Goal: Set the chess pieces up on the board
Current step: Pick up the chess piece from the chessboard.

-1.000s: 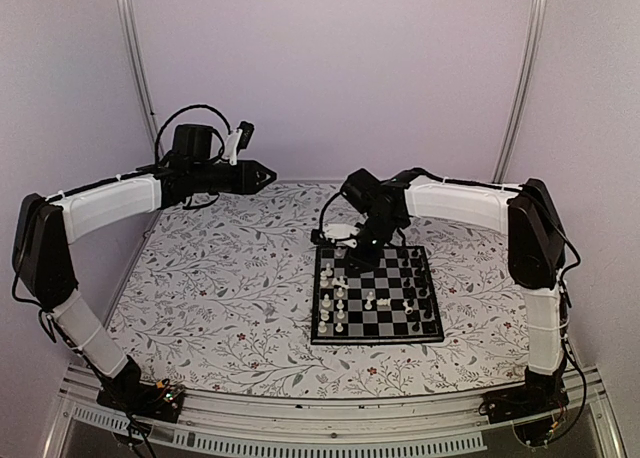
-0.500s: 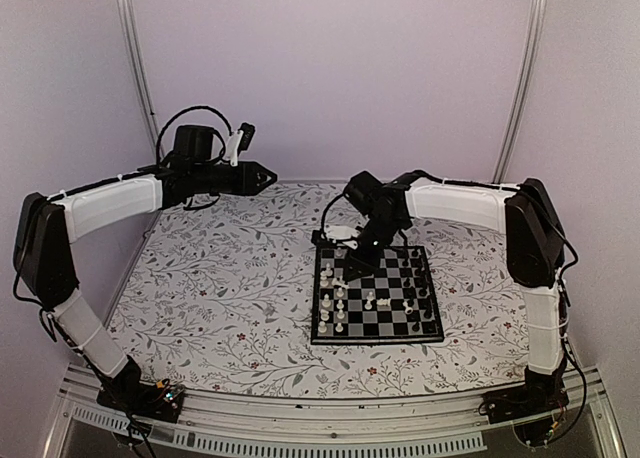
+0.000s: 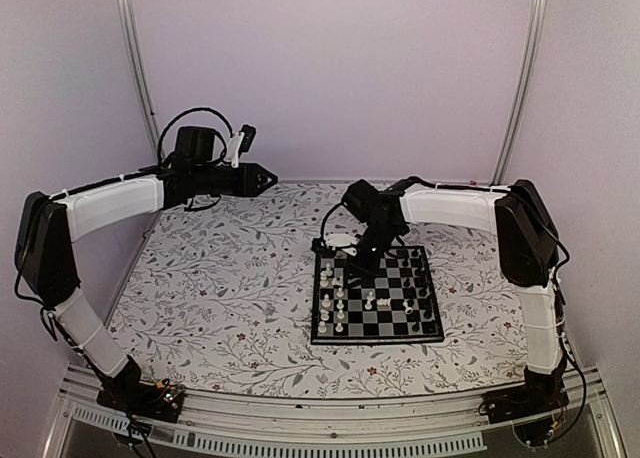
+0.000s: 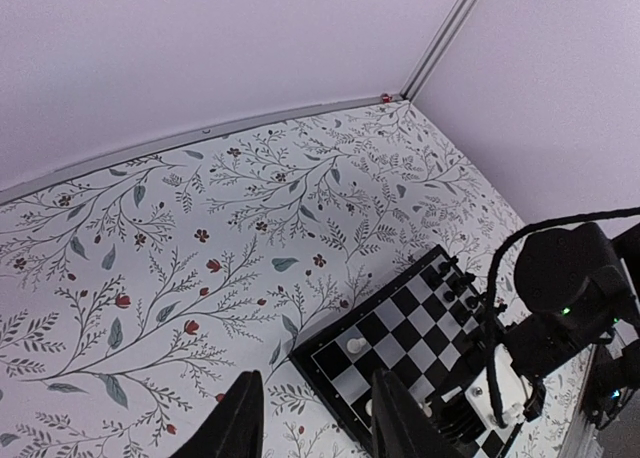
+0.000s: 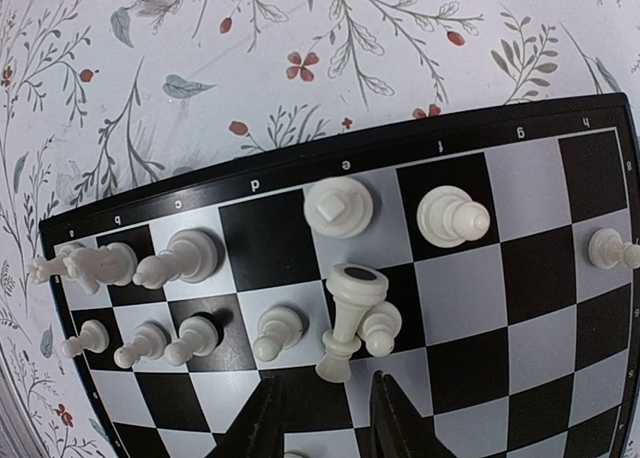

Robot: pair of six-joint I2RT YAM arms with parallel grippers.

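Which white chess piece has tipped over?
The tall white piece just ahead of the right pincer. It leans against a pawn with its dark round underside showing; no other piece around it shows its underside.

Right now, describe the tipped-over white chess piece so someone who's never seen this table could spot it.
Find the chessboard on the flowered table and its lettered edge. In the second row from that edge, just ahead of the right gripper, a tall white piece lies beside a short pawn. Unlike the upright pieces around it, it is tipped over, showing its dark-centred round base.
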